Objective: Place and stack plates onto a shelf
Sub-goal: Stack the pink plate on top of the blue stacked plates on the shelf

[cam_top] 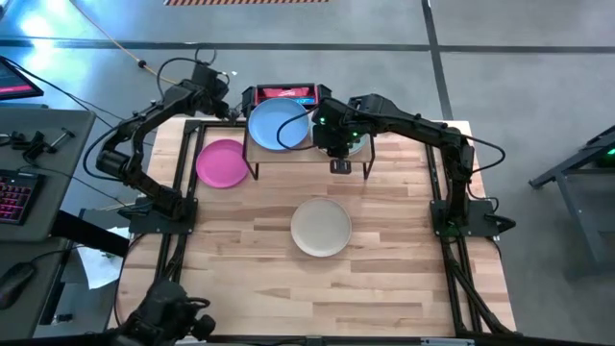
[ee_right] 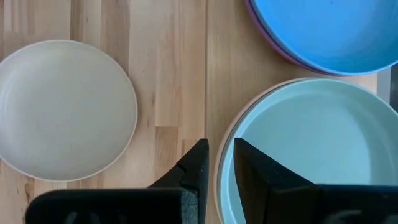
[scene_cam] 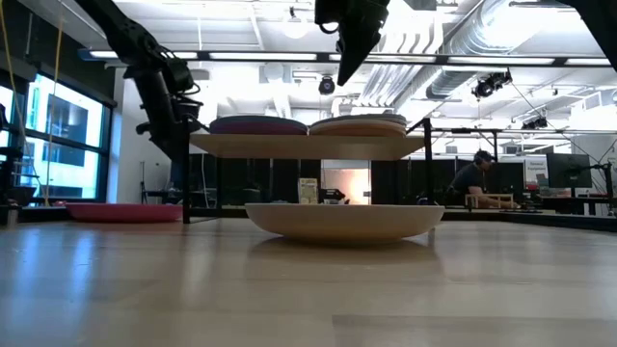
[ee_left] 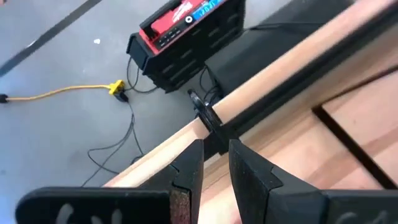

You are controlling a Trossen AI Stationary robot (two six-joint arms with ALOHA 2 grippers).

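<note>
The shelf (scene_cam: pixel 299 145) stands at the table's far middle on its thin black legs. On its left half a blue plate (cam_top: pixel 279 123) lies on a purple one (ee_right: pixel 268 38); on its right half a pale teal plate (ee_right: pixel 311 143) tops a stack. A pink plate (cam_top: pixel 221 163) rests on the table left of the shelf. A cream plate (cam_top: pixel 322 228) rests on the table in front of it. My right gripper (ee_right: pixel 221 144) hangs part open and empty high above the teal plate's rim. My left gripper (ee_left: pixel 216 144) is part open and empty over the table's far-left edge.
A red-and-black box (ee_left: pixel 186 25) sits just beyond the table's far edge, with a yellow cable on the floor nearby. Black frame rails (cam_top: pixel 183 163) run along both table sides. A person sits far off in the room (scene_cam: pixel 472 178).
</note>
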